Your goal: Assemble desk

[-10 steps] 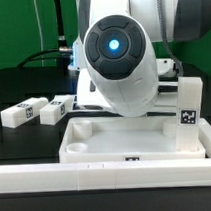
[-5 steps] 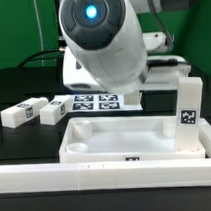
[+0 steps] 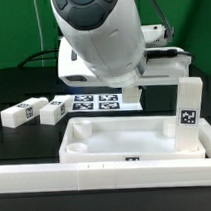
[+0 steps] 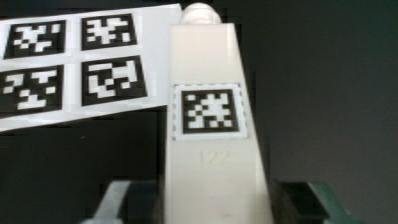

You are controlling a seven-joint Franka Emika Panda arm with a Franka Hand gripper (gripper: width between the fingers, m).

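Observation:
In the wrist view a white square leg (image 4: 217, 120) with a black-and-white tag runs lengthwise between my gripper (image 4: 217, 212). Both fingers (image 4: 118, 203) are closed against its sides, so the gripper is shut on it. In the exterior view the arm's bulk hides most of the gripper and that leg. The white tabletop (image 3: 71, 137), with its raised rim, lies in front of the arm. One leg (image 3: 191, 114) stands upright at the tabletop's corner on the exterior view's right. Two more legs (image 3: 22, 112) (image 3: 57, 107) lie flat on the exterior view's left.
The marker board (image 3: 98, 101) lies flat behind the tabletop and also shows beside the held leg (image 4: 80, 65). A long white border rail (image 3: 107, 178) runs across the front. The table surface is black.
The arm has swung toward the exterior view's left and risen, uncovering the marker board behind the tabletop. The grip has not changed.

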